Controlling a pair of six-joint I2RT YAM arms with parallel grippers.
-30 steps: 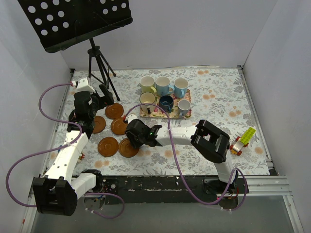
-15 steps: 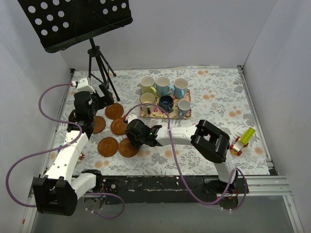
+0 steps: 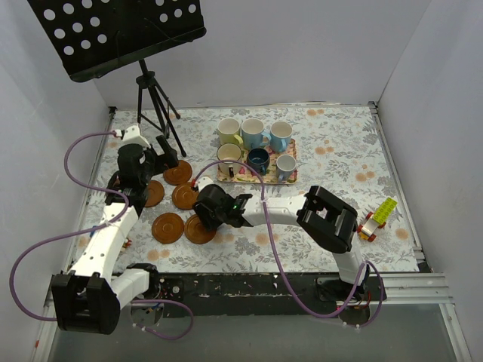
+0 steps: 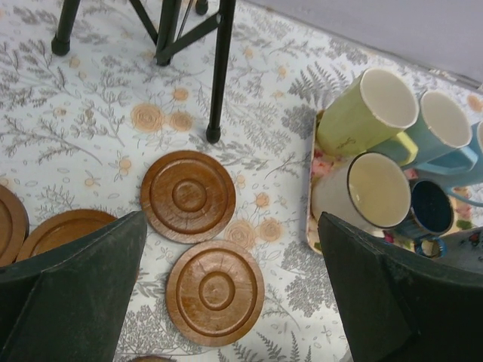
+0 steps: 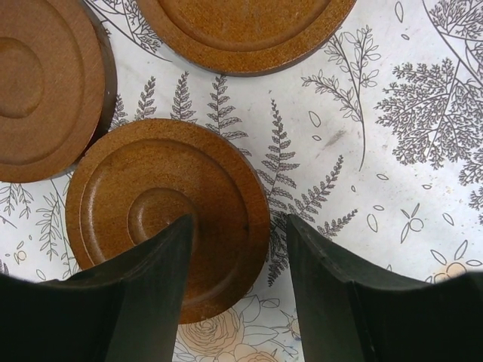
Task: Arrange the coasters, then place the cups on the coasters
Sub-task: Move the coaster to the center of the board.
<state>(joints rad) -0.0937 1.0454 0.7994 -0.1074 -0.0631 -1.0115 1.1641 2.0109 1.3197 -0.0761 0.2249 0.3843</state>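
Observation:
Several round brown coasters lie flat on the floral cloth at the left: one (image 3: 178, 172) by the tray, others (image 3: 186, 196) (image 3: 153, 193) (image 3: 167, 226) nearer me. My right gripper (image 3: 201, 220) hangs low over the nearest coaster (image 5: 151, 181); its jaws (image 5: 240, 226) are open, one finger above the disc, the other clear of its rim. The left gripper (image 4: 229, 219) is wide open and empty, high above two coasters (image 4: 188, 196) (image 4: 215, 291). Several cups stand on the floral tray (image 3: 252, 179), among them a yellow-green one (image 4: 366, 113), a cream one (image 4: 370, 188) and a dark blue one (image 3: 258, 159).
A black music stand's tripod (image 3: 155, 105) has a foot (image 4: 213, 136) just behind the coasters, and its perforated desk (image 3: 113, 30) overhangs the back left. A toy block car (image 3: 375, 219) sits at the right. White walls enclose the table.
The right gripper's jaws have widened and let go of the near coaster, which stays flat on the cloth. The left arm has shifted slightly.

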